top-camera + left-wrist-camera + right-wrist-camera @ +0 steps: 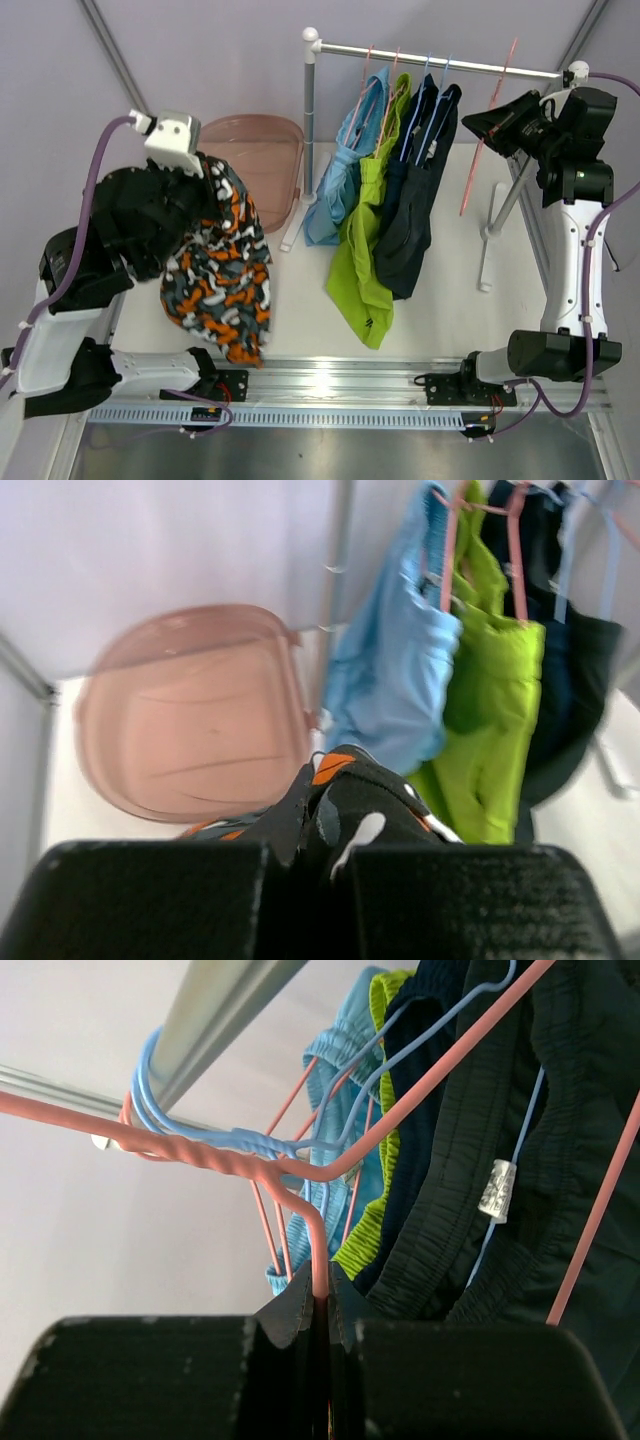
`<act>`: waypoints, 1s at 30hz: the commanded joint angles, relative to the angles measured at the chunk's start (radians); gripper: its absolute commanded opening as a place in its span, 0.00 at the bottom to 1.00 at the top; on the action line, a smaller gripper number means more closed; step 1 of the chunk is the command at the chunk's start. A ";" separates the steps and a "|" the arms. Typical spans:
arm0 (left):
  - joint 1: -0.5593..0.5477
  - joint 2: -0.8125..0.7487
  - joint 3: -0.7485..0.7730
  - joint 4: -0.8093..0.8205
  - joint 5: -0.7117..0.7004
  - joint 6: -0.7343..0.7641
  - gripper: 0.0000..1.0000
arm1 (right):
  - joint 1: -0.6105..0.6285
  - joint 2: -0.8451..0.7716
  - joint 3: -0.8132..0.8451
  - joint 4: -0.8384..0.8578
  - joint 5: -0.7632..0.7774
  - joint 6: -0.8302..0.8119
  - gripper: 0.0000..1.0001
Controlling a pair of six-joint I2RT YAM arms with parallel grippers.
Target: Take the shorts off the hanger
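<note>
My left gripper (pixel 205 185) is shut on the orange-black-white patterned shorts (pixel 220 275), which hang free of the rack at the left; the pinched fabric shows in the left wrist view (pixel 350 800). The light blue shorts (pixel 340 190), lime green shorts (pixel 365 260) and two dark navy shorts (pixel 415 220) hang on hangers from the rail (pixel 440 62). My right gripper (pixel 492 125) is shut on the wire of a bare pink hanger (pixel 488 150), seen pinched in the right wrist view (pixel 318 1250) beside the navy shorts (pixel 560 1160).
A pink translucent tub (pixel 255 165) lies at the back left, beyond the patterned shorts; it also shows in the left wrist view (pixel 190 720). The rack's white post (pixel 310 110) and feet (pixel 487 255) stand on the table. Walls close in behind.
</note>
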 commanded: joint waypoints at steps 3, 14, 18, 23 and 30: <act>0.147 0.135 0.257 0.056 0.074 0.203 0.00 | -0.035 0.012 -0.011 0.086 -0.049 -0.003 0.00; 0.581 0.462 0.541 0.193 0.272 0.085 0.00 | -0.071 -0.009 -0.200 0.167 -0.096 0.022 0.08; 0.649 0.516 0.584 0.298 0.288 0.070 0.00 | -0.071 -0.043 -0.259 0.138 -0.098 -0.020 0.65; 0.701 0.583 0.609 0.487 0.303 0.117 0.00 | -0.072 -0.096 -0.328 0.109 -0.078 -0.075 0.91; 0.780 0.755 0.649 0.716 0.234 0.209 0.00 | -0.072 -0.184 -0.447 0.125 -0.063 -0.106 0.93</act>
